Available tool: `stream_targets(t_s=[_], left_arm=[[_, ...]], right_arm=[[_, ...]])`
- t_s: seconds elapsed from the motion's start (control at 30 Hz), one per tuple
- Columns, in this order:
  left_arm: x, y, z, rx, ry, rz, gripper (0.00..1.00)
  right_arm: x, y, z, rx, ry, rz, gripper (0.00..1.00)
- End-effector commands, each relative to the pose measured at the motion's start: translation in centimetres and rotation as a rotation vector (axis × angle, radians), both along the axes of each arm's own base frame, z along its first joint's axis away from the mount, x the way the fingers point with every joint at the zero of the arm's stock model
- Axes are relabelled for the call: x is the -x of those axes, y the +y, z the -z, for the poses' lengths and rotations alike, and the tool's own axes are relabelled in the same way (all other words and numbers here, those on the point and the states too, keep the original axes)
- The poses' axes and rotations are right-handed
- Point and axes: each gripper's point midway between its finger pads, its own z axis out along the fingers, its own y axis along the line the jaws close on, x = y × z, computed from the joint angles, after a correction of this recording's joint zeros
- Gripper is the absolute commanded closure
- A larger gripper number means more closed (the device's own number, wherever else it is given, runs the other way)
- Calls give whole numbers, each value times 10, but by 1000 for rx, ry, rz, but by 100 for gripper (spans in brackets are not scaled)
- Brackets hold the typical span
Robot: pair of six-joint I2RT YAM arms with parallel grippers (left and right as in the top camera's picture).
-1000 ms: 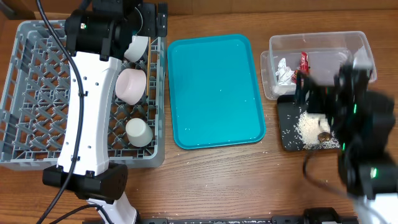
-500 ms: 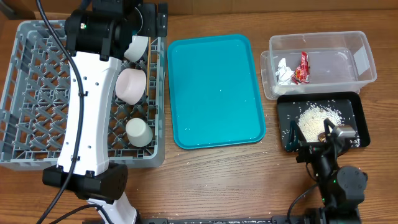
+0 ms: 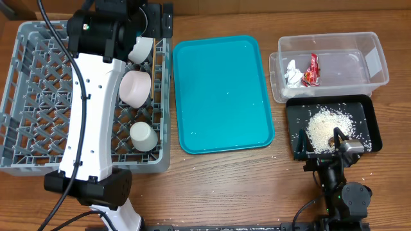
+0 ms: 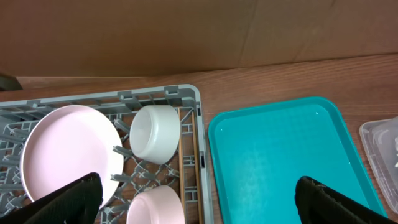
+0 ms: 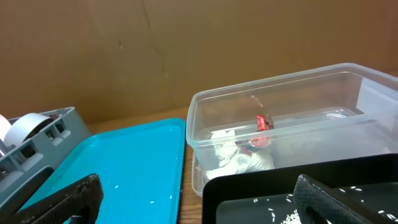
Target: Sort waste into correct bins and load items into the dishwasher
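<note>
The grey dish rack [image 3: 38, 96] holds a white cup [image 3: 142, 136], a pink bowl [image 3: 135, 88] and a pale bowl [image 3: 141, 50]. In the left wrist view the pink-white plate [image 4: 68, 152] stands beside the pale bowl [image 4: 155, 134]. My left gripper [image 4: 200, 199] is open and empty over the rack's far right corner. The clear tub [image 3: 347, 61] holds the red wrapper [image 3: 311, 69] and the tissue [image 3: 294, 74]. Rice [image 3: 327, 122] lies in the black tray [image 3: 372, 128]. My right gripper [image 3: 319, 142] is open and empty at the tray's front edge.
The teal tray [image 3: 221, 93] lies between the rack and the bins, with a few rice grains on it. Stray grains dot the wood near the black tray. The left arm's white body spans the rack from front to back. A cardboard wall stands behind the table.
My right arm has pulled back from over the black tray toward the table's front edge and now hangs low there. The rice heap has not moved. The left arm has not moved.
</note>
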Motion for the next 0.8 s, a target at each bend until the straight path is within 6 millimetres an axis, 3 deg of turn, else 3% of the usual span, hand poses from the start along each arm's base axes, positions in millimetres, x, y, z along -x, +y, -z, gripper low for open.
stream_targets(t_s=[0.0, 0.77], left_arm=[[0, -4, 0, 6, -1, 8, 0], [0, -1, 1, -15, 2, 8, 0]], right_arm=[[0, -4, 1, 8, -8, 24, 0], [0, -4, 1, 8, -7, 24, 0]])
